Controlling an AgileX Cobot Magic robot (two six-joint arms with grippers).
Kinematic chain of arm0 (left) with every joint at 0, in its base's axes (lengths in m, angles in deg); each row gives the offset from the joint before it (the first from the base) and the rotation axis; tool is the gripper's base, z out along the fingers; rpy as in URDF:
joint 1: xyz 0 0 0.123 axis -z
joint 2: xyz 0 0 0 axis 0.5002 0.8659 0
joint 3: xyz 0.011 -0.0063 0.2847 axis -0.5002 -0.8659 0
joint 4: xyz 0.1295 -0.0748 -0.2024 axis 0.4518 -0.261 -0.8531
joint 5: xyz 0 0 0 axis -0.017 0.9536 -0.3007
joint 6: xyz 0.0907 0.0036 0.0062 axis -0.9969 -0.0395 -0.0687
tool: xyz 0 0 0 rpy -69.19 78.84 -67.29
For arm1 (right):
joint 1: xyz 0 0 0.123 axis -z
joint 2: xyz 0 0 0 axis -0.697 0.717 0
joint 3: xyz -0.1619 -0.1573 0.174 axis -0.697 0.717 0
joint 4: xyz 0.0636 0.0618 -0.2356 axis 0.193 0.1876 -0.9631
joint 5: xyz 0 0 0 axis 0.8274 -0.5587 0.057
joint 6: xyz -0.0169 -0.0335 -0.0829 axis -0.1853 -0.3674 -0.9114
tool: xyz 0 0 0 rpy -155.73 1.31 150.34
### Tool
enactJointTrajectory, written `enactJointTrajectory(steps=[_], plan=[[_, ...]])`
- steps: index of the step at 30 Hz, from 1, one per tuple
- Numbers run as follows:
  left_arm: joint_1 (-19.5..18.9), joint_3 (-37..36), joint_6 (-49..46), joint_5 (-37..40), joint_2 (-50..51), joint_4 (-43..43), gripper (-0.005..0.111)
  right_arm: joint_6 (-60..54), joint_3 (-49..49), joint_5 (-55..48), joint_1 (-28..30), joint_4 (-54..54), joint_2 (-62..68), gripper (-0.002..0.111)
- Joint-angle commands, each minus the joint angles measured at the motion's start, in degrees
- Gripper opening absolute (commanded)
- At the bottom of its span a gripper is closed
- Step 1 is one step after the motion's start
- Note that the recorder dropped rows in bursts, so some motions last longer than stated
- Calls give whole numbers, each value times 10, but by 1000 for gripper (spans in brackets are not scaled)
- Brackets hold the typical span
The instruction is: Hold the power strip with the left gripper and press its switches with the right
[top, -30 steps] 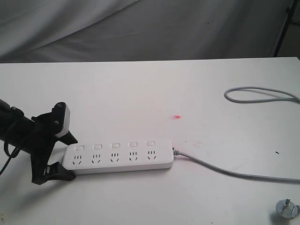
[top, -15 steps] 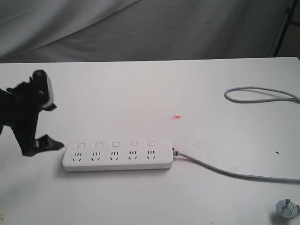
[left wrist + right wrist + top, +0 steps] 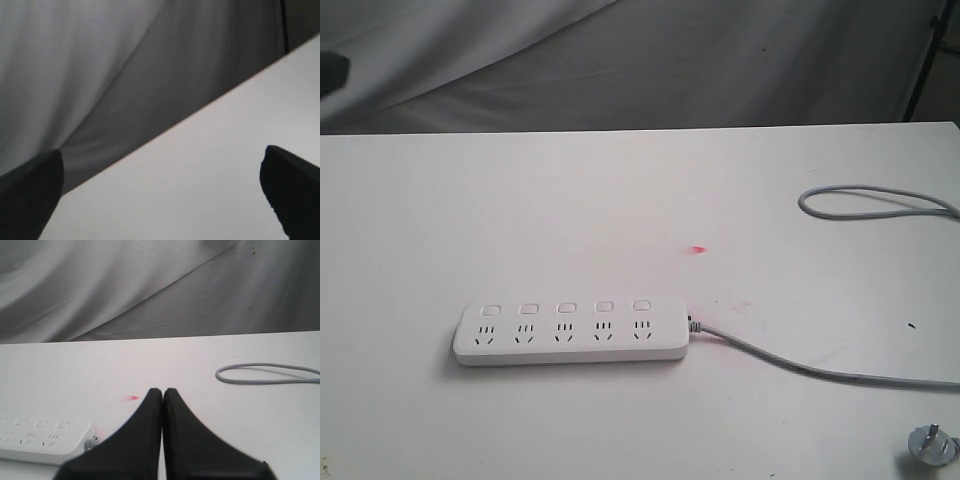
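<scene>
Power strip (image 3: 570, 333): lies unheld on worktop (image 3: 620, 200) ahead of my right end effector (image 3: 163, 390), pinched closed and empty, I judge for poking switches (image 3: 565, 309); my left end effector (image 3: 162, 150), spread wide, grips nothing.

We lose the cord (image 3: 840, 378) off the exterior view's right edge. Dark blur (image 3: 330, 72) at upper left, we can't identify it. In its wrist view the right pincer (image 3: 163, 391) covers part of the power strip (image 3: 35, 437).

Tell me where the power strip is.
In the exterior view the strip lies flat on the table, low and left of centre, its grey cord trailing off to the right.
</scene>
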Motion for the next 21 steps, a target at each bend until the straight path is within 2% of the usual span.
enactJointTrajectory(steps=[1, 5, 11, 19, 21], plan=[[0, 1, 40, 1, -87, 1, 102, 1, 2, -1, 3, -8, -2, 0], [0, 1, 45, -6, -146, 1, 102, 1, 2, -1, 3, -8, -2, 0], [0, 1, 46, -8, -176, 21, 102, 1, 2, -1, 3, -8, -2, 0], [0, 1, 150, 0, -176, 71, 102, 1, 2, -1, 3, -8, -2, 0], [0, 1, 153, -3, -176, 79, 96, 1, 2, -1, 3, -8, -2, 0]])
